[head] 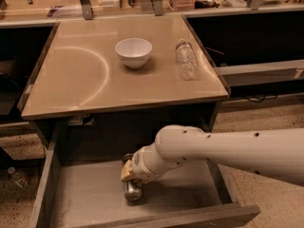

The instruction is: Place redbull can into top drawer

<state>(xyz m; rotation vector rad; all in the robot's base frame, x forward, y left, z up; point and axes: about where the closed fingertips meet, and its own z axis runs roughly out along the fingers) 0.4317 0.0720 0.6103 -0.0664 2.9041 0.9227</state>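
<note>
The top drawer [52, 184] stands pulled out below the tabletop, wide and grey with a flat pale bottom. My gripper [130, 183] reaches down into it from the right, at the end of the thick white arm [223, 148]. It is shut on the redbull can [132, 191], a slim shiny silver can. The can sits low in the middle of the drawer, at or just above the bottom. The wrist hides the can's upper part.
On the beige tabletop [80, 80] stand a white bowl [134, 52] and a clear plastic bottle [186, 59] lying at the right. Dark open shelving flanks the table on both sides. The drawer's front wall [190, 218] is close to the camera.
</note>
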